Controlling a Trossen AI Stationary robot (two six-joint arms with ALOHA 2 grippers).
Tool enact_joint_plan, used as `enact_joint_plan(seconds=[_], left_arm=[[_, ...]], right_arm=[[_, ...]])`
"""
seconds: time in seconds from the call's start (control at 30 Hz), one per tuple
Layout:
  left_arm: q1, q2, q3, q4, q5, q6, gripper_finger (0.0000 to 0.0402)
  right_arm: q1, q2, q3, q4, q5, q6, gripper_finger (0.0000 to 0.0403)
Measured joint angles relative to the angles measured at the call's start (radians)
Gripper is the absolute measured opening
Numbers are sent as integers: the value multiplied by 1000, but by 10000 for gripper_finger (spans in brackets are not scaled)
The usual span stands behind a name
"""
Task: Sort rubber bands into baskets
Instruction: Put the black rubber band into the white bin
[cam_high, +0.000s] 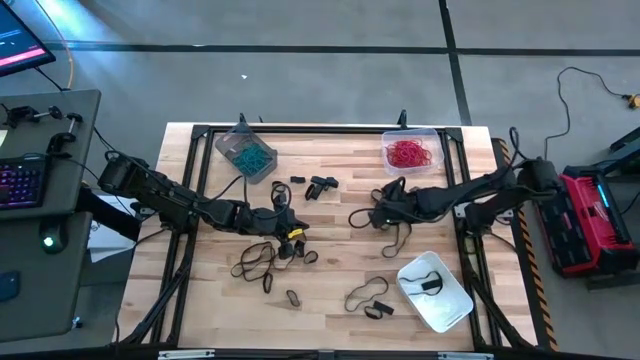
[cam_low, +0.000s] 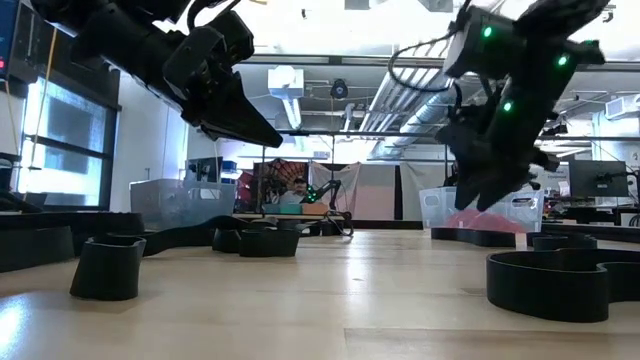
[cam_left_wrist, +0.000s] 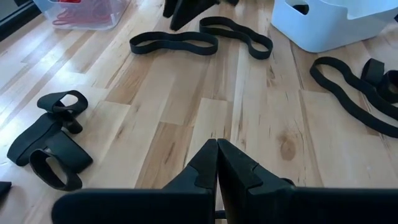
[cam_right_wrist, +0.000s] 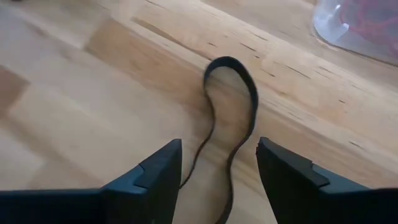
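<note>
Table (cam_high: 340, 190): pale wood planks.
Baskets: 3, grey far left (cam_high: 245, 152), clear far right (cam_high: 411, 150), whitish near right (cam_high: 437, 293).
Black bands (cam_high: 255, 260): scattered mid-table.

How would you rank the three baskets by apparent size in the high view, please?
1. The whitish basket looks largest.
2. The clear basket holding red bands and the grey-tinted basket holding teal bands look about alike; I would not rank those two.

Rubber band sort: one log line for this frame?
right gripper: open over black band | left gripper: shut, empty | white basket: one band
</note>
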Motion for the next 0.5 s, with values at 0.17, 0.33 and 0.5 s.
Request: enact_joint_plan(seconds=[0.17,0.33,0.5], left_arm=[[-2,0,0,0,3,-1,3],[-3,0,0,0,4,-1,3],[-3,0,0,0,4,-2,3]], right_arm=[[-23,70,-6,45,2,-17,197],[-36,126,-6,94,-17,-18,197],[-50,172,-5,135,-41,-33,197]])
